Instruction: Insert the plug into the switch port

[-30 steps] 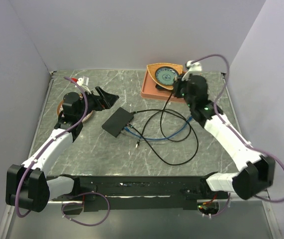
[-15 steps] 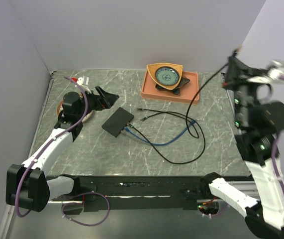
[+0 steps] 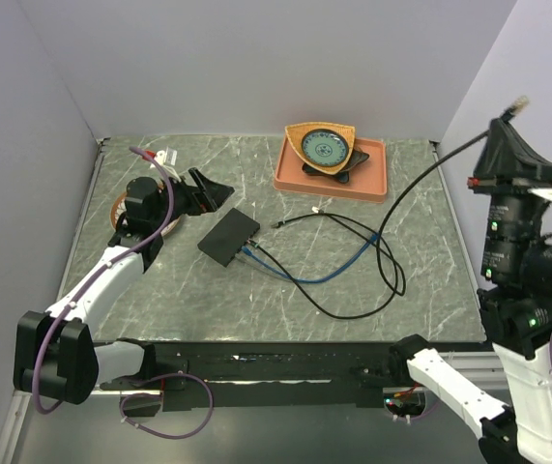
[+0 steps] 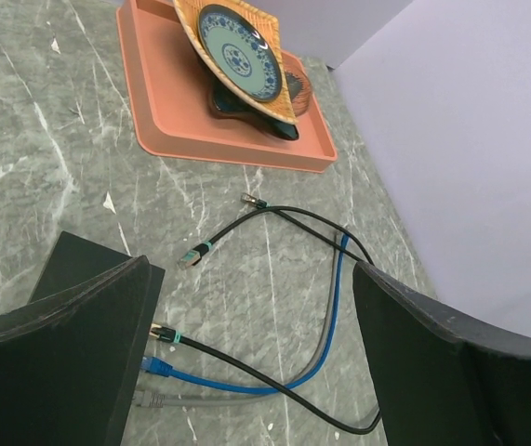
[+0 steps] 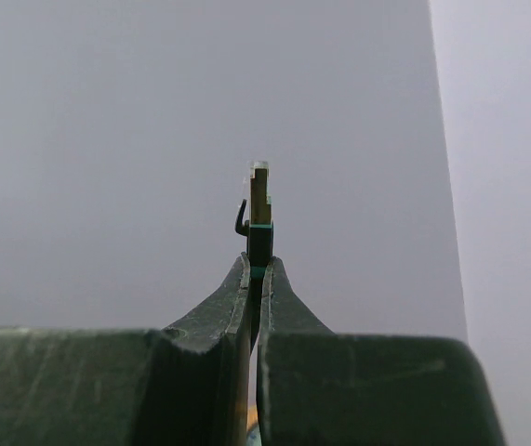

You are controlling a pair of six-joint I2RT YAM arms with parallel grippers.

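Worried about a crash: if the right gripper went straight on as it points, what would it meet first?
Probably the plain wall, the only thing ahead of the right gripper and its held plug; how far is unclear.

Wide-spread left pincer (image 4: pixel 251 269) over loose cables (image 4: pixel 209 381)

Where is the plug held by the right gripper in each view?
Top external: plug at far right, raised high in the right gripper.
Left wrist: not in it.
Right wrist: centre, upright between shut jaws.
Shared landmark: the pale wall; the orange tray shows only in top and left wrist.
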